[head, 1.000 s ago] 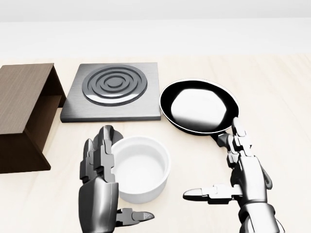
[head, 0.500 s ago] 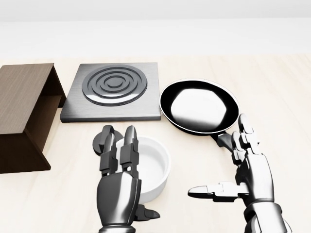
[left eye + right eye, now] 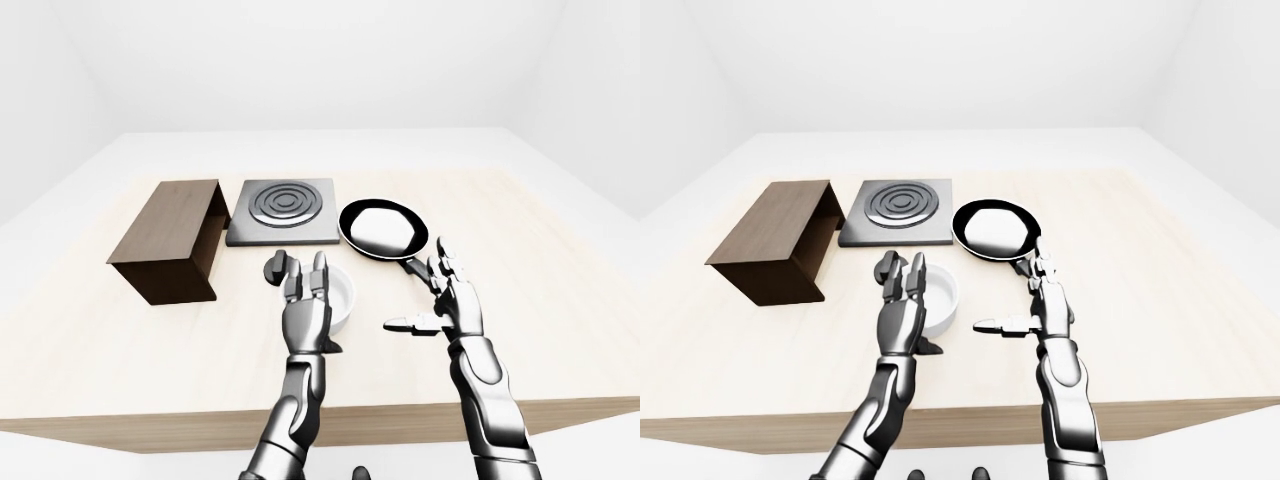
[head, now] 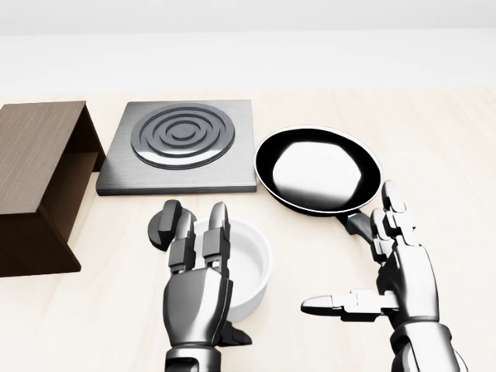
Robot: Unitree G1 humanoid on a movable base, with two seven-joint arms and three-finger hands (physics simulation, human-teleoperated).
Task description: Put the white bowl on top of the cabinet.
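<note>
White walls close in a plain room around a pale wooden bench that carries everything in view. Toward the bench's left edge lies the cabinet, a dark brown box on its side with its open face turned toward the middle of the bench. Just beside it, toward the far edge, sits a square grey hotplate with raised concentric rings. Next to the hotplate on its right is a black frying pan, its handle pointing toward the near edge and running under the fingers of the right hand. The white bowl stands upright and empty near the middle of the bench, closer to the near edge than the hotplate, well apart from the cabinet and not on top of it. The left hand is raised over the bowl's left rim, back of the hand facing the camera, fingers straight and close together, gripping nothing; the pictures do not settle whether it touches the rim. A small dark round knob lies on the bench just beside the bowl on its left, partly behind the fingertips. The right hand stands to the right of the bowl, fingers stretched upward and thumb pointing sideways toward the bowl, wide and holding nothing.
</note>
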